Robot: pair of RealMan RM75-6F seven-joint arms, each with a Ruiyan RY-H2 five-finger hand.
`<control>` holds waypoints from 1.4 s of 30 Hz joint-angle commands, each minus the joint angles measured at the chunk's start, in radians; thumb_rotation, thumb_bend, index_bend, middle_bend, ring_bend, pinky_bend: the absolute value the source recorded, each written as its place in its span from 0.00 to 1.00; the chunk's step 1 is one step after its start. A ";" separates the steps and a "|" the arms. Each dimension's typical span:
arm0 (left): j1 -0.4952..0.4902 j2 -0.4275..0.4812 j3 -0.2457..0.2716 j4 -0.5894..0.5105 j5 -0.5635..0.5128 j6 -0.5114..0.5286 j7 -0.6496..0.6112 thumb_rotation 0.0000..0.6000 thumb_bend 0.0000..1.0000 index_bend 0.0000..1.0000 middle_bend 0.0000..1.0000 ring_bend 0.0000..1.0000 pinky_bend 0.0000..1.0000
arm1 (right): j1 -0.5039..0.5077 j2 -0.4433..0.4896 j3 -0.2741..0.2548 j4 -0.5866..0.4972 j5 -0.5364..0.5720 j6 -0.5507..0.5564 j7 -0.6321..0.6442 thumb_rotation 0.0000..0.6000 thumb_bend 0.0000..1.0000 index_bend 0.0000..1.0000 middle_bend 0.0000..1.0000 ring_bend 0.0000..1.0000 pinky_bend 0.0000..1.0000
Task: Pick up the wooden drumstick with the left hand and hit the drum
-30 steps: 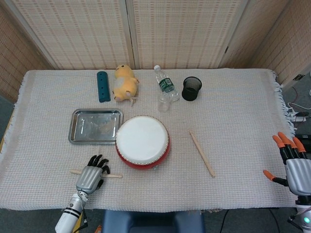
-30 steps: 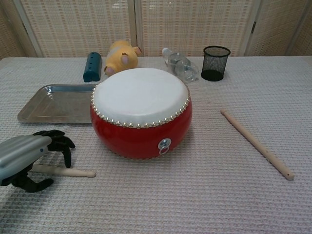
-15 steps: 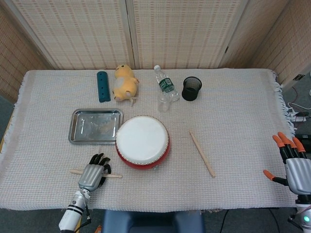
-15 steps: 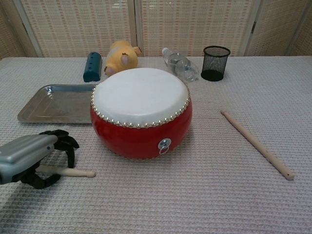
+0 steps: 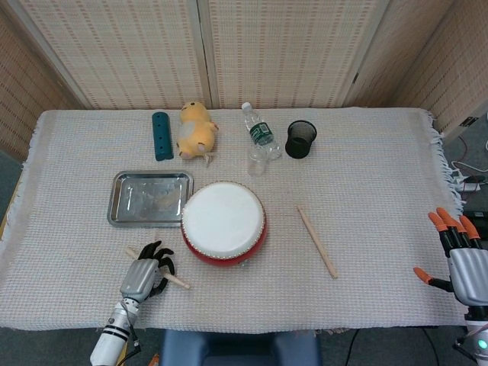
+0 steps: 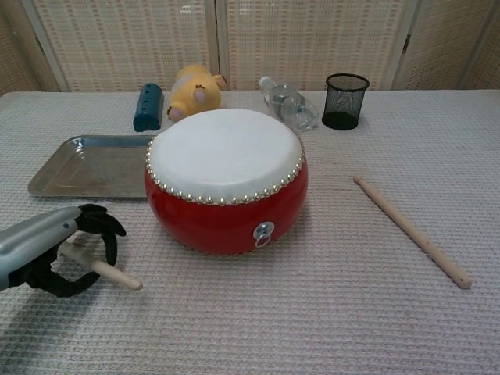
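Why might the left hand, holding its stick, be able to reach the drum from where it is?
Probably yes: the left hand grips the stick just beside the drum, with nothing between them.

Woven rattan screen panels (image 5: 282, 49) behind a table under pale textured cloth (image 5: 366, 175).

A metal tray (image 5: 149, 198) sits at nine o'clock. Toward twelve lie a blue block (image 5: 160, 136), a yellow plush toy (image 5: 195, 130), a plastic bottle (image 5: 258, 139) and a black mesh cup (image 5: 300, 139).

Tray (image 5: 149, 197) left of drum (image 5: 223, 222), second stick (image 5: 317, 241) right
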 commanded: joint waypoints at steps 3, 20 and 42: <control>0.053 0.096 -0.039 -0.119 0.040 0.030 -0.375 1.00 0.38 0.57 0.25 0.05 0.05 | 0.001 0.004 -0.001 -0.008 -0.004 0.001 -0.005 1.00 0.06 0.00 0.00 0.00 0.00; 0.012 0.396 -0.052 -0.156 0.229 -0.207 -1.537 1.00 0.38 0.59 0.29 0.10 0.10 | -0.006 0.011 -0.007 -0.031 -0.010 0.008 -0.027 1.00 0.06 0.00 0.00 0.00 0.00; -0.172 0.366 0.189 0.244 0.547 -0.052 -2.632 1.00 0.38 0.59 0.29 0.11 0.12 | -0.008 0.016 -0.012 -0.058 -0.006 0.003 -0.060 1.00 0.06 0.00 0.00 0.00 0.00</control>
